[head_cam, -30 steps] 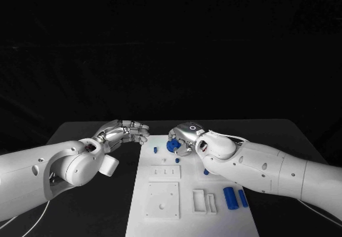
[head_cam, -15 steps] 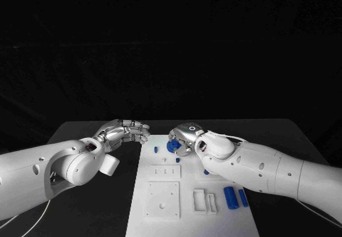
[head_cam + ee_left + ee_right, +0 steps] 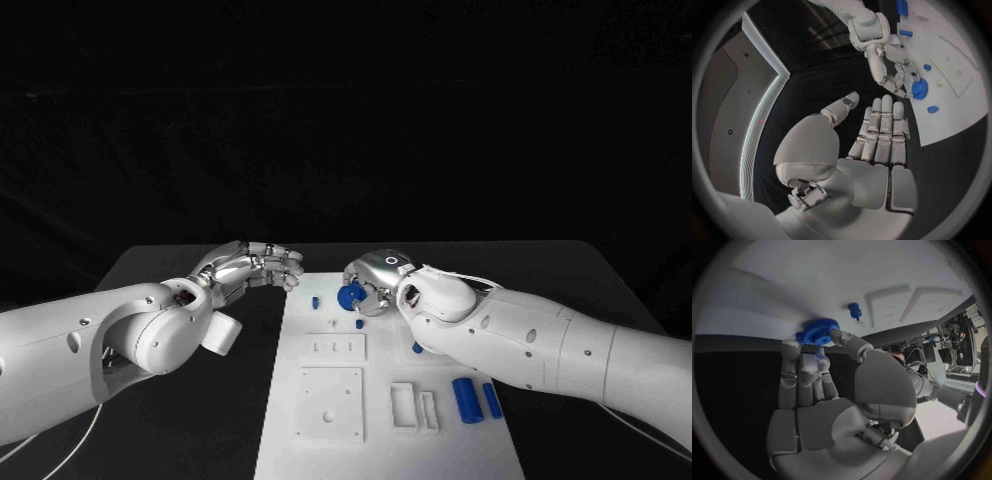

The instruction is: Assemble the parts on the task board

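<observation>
As before, right hand (image 3: 378, 280) gripping gear (image 3: 351, 293), seemingly unmoved

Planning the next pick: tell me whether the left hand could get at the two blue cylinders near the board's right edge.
Probably not easily. The blue cylinders lie across the task board from the empty left hand, and the right arm stretches right beside them.

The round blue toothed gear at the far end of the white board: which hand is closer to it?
Right. The right hand holds the round blue toothed gear in its fingers, over the white task board. The left hand hovers beside the board's far left corner, holding nothing.
</observation>
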Controlling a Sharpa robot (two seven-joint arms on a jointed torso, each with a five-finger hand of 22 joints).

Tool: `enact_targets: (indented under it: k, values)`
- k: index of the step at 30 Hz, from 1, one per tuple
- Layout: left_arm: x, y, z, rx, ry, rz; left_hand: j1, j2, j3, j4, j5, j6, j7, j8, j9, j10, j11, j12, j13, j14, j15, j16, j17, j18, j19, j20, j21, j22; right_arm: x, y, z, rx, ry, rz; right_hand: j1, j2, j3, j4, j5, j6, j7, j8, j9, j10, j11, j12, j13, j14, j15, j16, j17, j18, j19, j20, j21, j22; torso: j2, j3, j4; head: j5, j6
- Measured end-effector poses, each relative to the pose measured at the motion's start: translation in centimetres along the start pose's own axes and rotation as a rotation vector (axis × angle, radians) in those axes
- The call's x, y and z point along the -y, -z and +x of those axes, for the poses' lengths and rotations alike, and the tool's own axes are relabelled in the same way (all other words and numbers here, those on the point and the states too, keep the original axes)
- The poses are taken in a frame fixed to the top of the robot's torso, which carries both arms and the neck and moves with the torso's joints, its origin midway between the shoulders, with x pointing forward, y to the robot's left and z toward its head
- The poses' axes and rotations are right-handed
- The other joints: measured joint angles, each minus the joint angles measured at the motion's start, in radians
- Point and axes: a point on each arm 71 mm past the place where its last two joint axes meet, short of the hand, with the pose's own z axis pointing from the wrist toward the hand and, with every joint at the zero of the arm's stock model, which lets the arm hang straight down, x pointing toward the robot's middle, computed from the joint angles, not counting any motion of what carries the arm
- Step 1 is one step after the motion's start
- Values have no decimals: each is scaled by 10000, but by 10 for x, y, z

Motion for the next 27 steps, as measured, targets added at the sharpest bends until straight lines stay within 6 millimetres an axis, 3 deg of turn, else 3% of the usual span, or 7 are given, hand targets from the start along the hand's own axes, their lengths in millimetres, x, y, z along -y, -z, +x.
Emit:
enact_targets:
  k: [8, 17, 27]
  values:
    - [0, 0, 0, 9, -4, -1, 0, 0, 0, 0, 0, 0, 0, 0, 0, 0, 0, 0, 0, 0, 0, 0, -1, 1, 0, 0, 0, 0, 9, 4, 1, -131, -230, 181, -88, -88, -254, 58, 273, -84, 49, -8, -13, -16, 86, 0, 0, 2, 71, 0, 32, 1, 8, -8, 0, 0, 0, 5, 0, 1, 0]
    - [0, 0, -1, 19, -6, -4, 0, 0, 0, 0, 0, 0, 0, 0, -9, 0, 0, -40, -9, 0, 0, 0, -2, 0, 0, 0, 0, 0, 20, 9, 3, -469, -544, 430, -156, -20, -373, 98, 674, -113, 47, -7, -11, -16, 86, 0, -13, 5, 72, 0, 54, 1, 40, -10, 0, 0, 0, 8, -7, 4, -6]
    - [0, 1, -1, 31, -8, -5, 0, 0, 0, 0, 0, 0, 0, 0, -8, 0, 0, -40, -8, 0, 0, 0, 6, 0, 0, 0, 0, 0, 30, 14, 6, -736, -745, 625, -198, 21, -428, 98, 775, -130, 61, -7, 1, -16, 86, 0, -12, 4, 72, 1, 63, 0, 39, -9, 0, 0, -4, 8, -13, -8, -9]
